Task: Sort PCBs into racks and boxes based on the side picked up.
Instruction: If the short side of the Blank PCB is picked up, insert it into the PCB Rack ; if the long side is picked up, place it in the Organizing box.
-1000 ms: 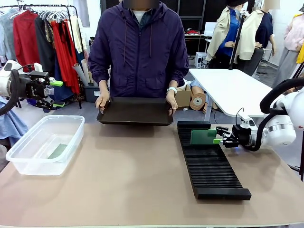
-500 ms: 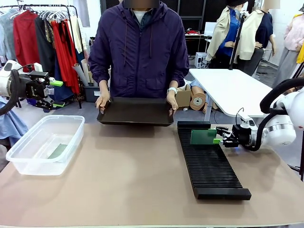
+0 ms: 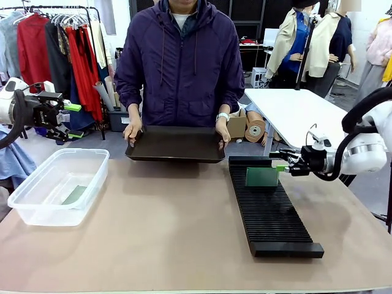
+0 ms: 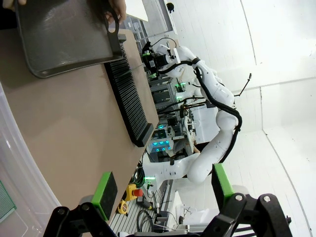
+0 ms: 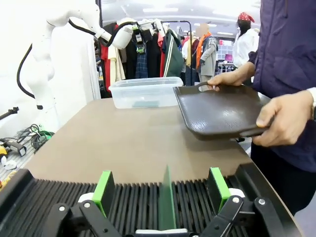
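A green PCB [image 3: 261, 177] stands upright in a slot near the far end of the long black rack [image 3: 269, 211]. My right gripper [image 3: 277, 161] hovers open just above and to the right of it. In the right wrist view the PCB [image 5: 166, 200] is seen edge-on between the spread green pads [image 5: 103, 190], touching neither, with the rack [image 5: 54, 197] below. Another PCB [image 3: 75, 195] lies flat in the clear box [image 3: 37, 205] at the left. My left gripper [image 3: 72, 120] hangs open, high above the box's far left; its pads [image 4: 105, 187] hold nothing.
A person at the far side holds a shallow black tray [image 3: 176, 145] by both ends, tilted toward me, just left of the rack's far end. The tray [image 5: 222, 111] and a hand [image 5: 284, 118] are close ahead of my right gripper. Bare brown table lies between box and rack.
My right gripper has risen a little off the PCB, which stays standing in the rack. The left arm, the tray and the box have not moved.
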Available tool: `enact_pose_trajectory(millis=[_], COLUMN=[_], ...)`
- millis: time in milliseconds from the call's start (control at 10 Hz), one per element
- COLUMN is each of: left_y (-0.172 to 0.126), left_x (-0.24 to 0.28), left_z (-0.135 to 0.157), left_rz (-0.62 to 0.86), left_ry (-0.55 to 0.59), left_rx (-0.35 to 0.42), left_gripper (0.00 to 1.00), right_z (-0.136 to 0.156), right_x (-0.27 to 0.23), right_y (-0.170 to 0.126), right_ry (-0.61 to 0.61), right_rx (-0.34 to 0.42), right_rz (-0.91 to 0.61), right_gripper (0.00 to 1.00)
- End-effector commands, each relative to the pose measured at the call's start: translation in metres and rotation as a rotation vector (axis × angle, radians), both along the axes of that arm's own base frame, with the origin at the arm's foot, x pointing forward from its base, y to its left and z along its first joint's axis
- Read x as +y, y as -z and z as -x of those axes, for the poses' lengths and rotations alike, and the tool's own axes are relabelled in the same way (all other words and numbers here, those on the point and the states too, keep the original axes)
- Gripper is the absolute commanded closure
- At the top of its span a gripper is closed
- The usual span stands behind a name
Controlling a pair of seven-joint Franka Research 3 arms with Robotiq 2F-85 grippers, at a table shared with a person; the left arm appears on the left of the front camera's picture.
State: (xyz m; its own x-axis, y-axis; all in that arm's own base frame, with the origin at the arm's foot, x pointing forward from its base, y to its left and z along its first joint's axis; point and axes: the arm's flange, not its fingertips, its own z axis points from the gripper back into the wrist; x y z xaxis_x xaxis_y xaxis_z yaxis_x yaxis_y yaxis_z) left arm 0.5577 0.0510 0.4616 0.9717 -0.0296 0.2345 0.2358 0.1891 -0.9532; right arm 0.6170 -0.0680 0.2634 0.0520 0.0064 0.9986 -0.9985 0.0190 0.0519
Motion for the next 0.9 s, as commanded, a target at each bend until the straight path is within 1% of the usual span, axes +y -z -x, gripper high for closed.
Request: enact_pose_trajectory(millis=[0,200,400,500,800], left_y=[-0.002,-0.002,-0.002,-0.002,-0.002], left_x=[0.0,0.0,0.0,0.0,0.0], left_z=[0.002,0.002,0.002,0.002,0.002], left_rz=[0.001,0.001,0.001,0.001,0.001], left_ry=[-0.002,-0.002,-0.002,-0.002,-0.002], left_rx=[-0.003,-0.003,-0.003,-0.003,-0.003], left_gripper=[0.0,0.0,0.0,0.0,0.0], right_z=[0.027,0.049,0.065,0.07,0.084], right_x=[0.012,0.017,0.02,0.02,0.021], right_y=[-0.024,-0.047,-0.069,-0.077,-0.098], right_ry=[-0.008,-0.022,-0.029,0.001,0.037], right_rx=[0.075,0.156,0.282,0.328,0.58], right_rz=[0.024,0.02,0.03,0.059,0.024], right_gripper=[0.0,0.0,0.0,0.0,0.0])
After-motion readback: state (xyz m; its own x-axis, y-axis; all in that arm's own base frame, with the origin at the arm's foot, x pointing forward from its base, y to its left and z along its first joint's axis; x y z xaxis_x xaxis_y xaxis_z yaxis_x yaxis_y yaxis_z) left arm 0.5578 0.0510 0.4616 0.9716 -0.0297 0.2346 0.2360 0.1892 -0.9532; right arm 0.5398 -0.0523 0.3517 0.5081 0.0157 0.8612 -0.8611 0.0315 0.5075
